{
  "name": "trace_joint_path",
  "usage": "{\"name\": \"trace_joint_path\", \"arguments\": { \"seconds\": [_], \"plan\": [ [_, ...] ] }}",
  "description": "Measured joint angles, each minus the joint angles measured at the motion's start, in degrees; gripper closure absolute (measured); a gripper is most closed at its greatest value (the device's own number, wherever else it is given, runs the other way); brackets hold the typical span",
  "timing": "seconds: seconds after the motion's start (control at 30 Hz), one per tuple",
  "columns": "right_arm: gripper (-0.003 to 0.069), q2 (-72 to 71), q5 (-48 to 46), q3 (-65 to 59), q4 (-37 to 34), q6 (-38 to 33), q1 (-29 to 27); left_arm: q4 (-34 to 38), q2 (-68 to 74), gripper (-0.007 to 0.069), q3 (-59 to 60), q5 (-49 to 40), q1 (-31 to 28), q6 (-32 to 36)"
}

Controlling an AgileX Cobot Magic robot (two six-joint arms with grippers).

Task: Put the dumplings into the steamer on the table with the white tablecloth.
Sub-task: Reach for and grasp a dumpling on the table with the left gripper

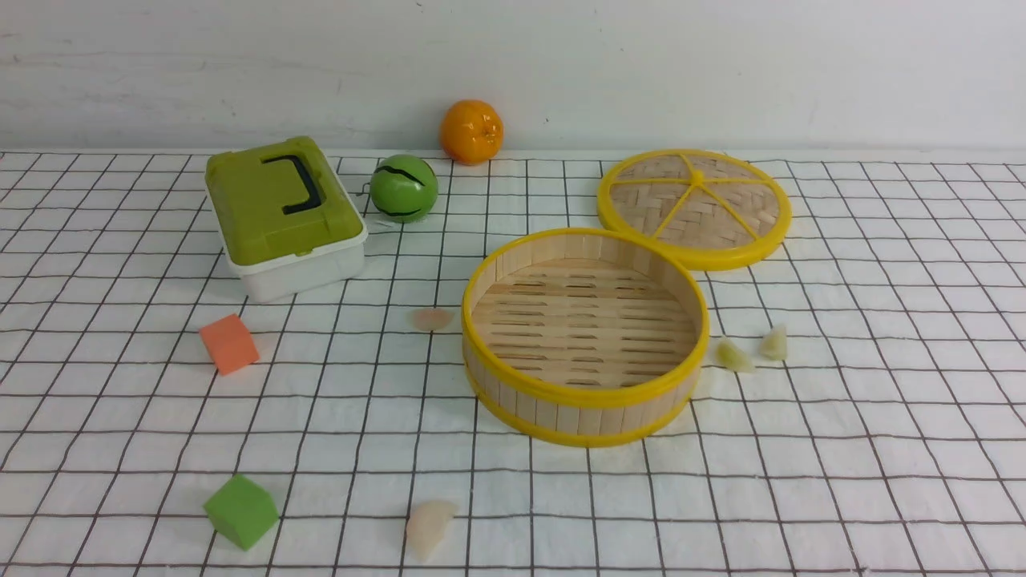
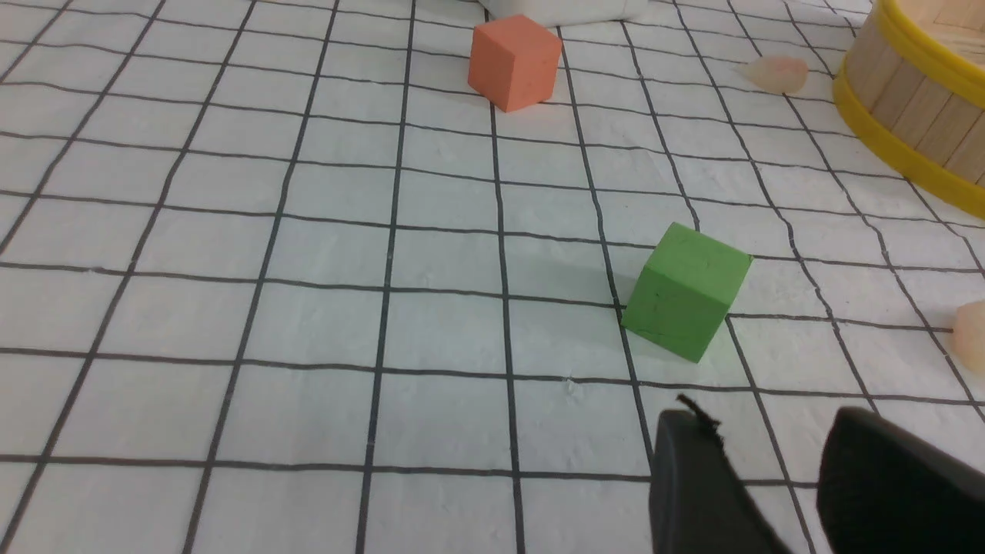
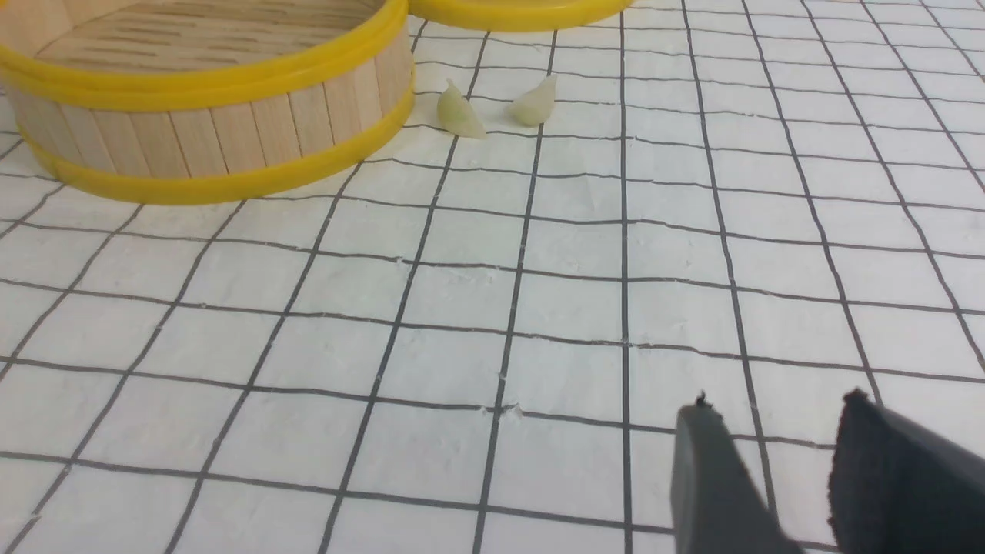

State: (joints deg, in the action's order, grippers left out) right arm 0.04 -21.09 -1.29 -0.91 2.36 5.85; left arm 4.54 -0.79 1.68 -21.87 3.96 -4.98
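Note:
The bamboo steamer [image 1: 585, 401] stands empty on the white grid tablecloth [image 1: 842, 449], mid-table. Two yellow-green dumplings [image 1: 734, 355] [image 1: 774, 342] lie just right of it; they also show in the right wrist view [image 3: 459, 112] [image 3: 532, 103]. One pinkish dumpling [image 1: 433, 319] lies left of the steamer, another [image 1: 427, 525] near the front edge. My left gripper [image 2: 769, 419] is open and empty, above the cloth near the green cube [image 2: 685, 291]. My right gripper [image 3: 777, 408] is open and empty, well short of the yellow-green pair. Neither gripper shows in the front view.
The flat woven lid [image 1: 694, 205] lies behind the steamer. A green-lidded white box [image 1: 282, 212], a green ball [image 1: 403, 187] and an orange [image 1: 471, 131] stand at the back left. An orange cube [image 1: 229, 343] and the green cube [image 1: 240, 510] lie on the left.

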Motion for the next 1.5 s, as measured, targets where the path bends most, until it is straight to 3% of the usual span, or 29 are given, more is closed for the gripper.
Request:
{"name": "trace_joint_path", "arguments": {
  "seconds": [1.13,1.3,1.5],
  "plan": [
    [0.0419,0.00,0.70,0.00,0.91,0.00,0.00,-1.00,0.00,0.0385,0.00,3.85,0.00,0.00],
    [0.0419,0.00,8.09,-0.33,1.41,0.00,0.00,1.39,0.00,0.0385,0.00,14.80,0.00,-0.25],
    [0.0419,0.00,27.58,-0.33,1.46,0.26,0.00,3.50,0.00,0.0385,0.00,28.44,0.00,-0.25]
  ]
}}
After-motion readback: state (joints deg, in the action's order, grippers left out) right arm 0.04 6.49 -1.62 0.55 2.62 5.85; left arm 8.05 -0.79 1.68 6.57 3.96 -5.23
